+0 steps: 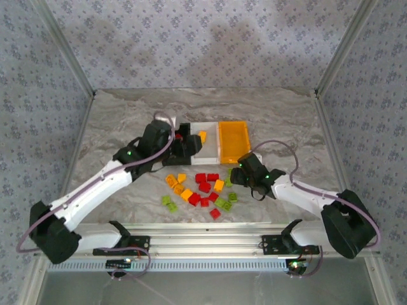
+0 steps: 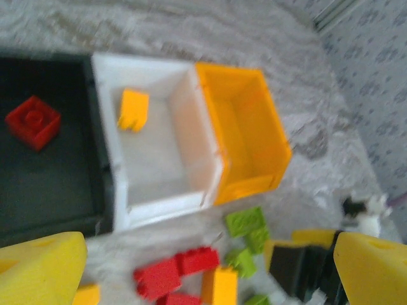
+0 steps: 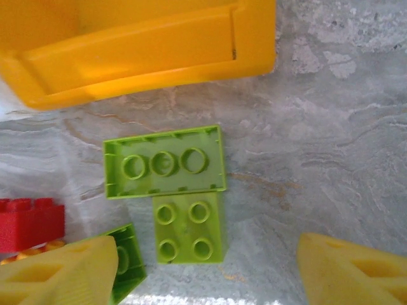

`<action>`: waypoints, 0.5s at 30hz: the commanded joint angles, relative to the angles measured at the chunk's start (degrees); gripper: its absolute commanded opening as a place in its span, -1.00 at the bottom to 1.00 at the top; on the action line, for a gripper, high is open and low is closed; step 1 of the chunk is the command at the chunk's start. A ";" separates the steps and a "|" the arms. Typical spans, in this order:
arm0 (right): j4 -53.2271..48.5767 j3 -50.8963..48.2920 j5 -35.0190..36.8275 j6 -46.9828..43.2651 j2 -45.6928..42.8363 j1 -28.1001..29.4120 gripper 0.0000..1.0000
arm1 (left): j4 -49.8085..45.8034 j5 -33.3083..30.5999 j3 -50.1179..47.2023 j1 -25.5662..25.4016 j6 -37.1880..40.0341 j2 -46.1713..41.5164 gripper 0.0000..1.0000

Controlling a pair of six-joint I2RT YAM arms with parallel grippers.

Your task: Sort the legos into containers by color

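Left end effector wide open, holding nothing; red brick lies in black bin. Right end effector also spread wide, over lime 2x2 brick on tabletop, nothing gripped.

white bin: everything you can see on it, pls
The white bin is a small rectangular open-top tub, smooth plastic by the look, standing upright on the marbled table. It is the middle one of the row, with its side walls against the black bin and the orange bin. One orange-yellow brick lies inside near the far wall; the rest of its floor is bare.
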 commanded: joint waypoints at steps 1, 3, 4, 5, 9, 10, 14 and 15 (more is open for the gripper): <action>1.41 1.51 1.01 0.13 1.89 -0.86 0.48 | -2.25 -3.14 -5.99 0.22 -1.43 -4.05 0.99; 2.63 1.49 -0.26 -0.82 3.17 -1.13 0.46 | -2.64 -4.01 -8.93 0.17 -2.13 -7.26 0.99; 3.30 1.50 -0.88 -1.37 3.75 -1.22 0.46 | -2.60 -4.31 -10.17 0.17 -2.56 -8.76 0.99; 3.80 1.50 -1.50 -1.72 4.34 -1.13 0.46 | -2.49 -4.50 -11.55 0.22 -2.94 -10.15 0.99; 4.30 2.59 -2.39 -2.83 6.99 -1.31 0.45 | -2.78 -5.76 -14.37 0.26 -4.03 -13.13 1.00; 4.07 3.01 -2.32 -3.01 7.89 -1.39 0.44 | -3.16 -6.40 -14.83 0.24 -4.32 -13.44 0.99; 3.47 4.32 -1.45 -3.67 10.67 -1.81 0.30 | -4.80 -8.28 -15.30 0.34 -4.87 -13.62 0.99; 3.33 4.49 -1.26 -3.73 11.13 -1.84 0.22 | -4.86 -8.39 -15.47 0.40 -4.97 -13.52 1.00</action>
